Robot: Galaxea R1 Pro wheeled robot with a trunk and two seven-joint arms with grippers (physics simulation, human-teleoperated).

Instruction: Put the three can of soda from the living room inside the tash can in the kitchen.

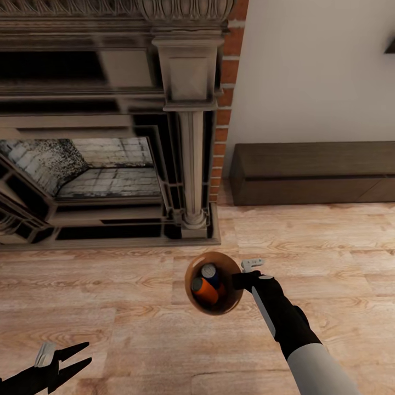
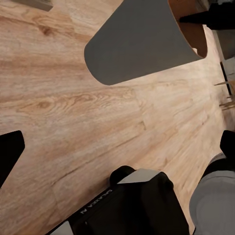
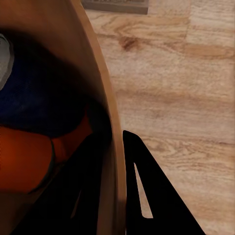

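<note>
Above wood floor, right gripper [image 1: 237, 281] jaws clamping upright tash can [image 1: 193, 293] rim, soda cans [image 1: 207, 285] inside, left gripper [image 1: 82, 356] jaws wide.

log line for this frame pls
place: living room, by fireplace | right gripper: shut on bin rim, bin off floor | cans: in bin | left gripper: open, empty

1. Big fireplace [image 1: 109, 126] takes up the upper left of the head view, dark carved surround with a fluted column [image 1: 193, 164] on its right edge.
2. Inside the fireplace, the firebox [image 1: 104, 164] is pale sooty brick.
3. A strip of red brick [image 1: 225, 99] runs right beside that column.
4. Past the brick there's a plain white wall [image 1: 312, 71].
5. A low dark wood cabinet [image 1: 312, 173] sits against that wall, right of the fireplace.
6. Light wood plank floor [image 1: 109, 296] spreads out in front of the fireplace.
</note>
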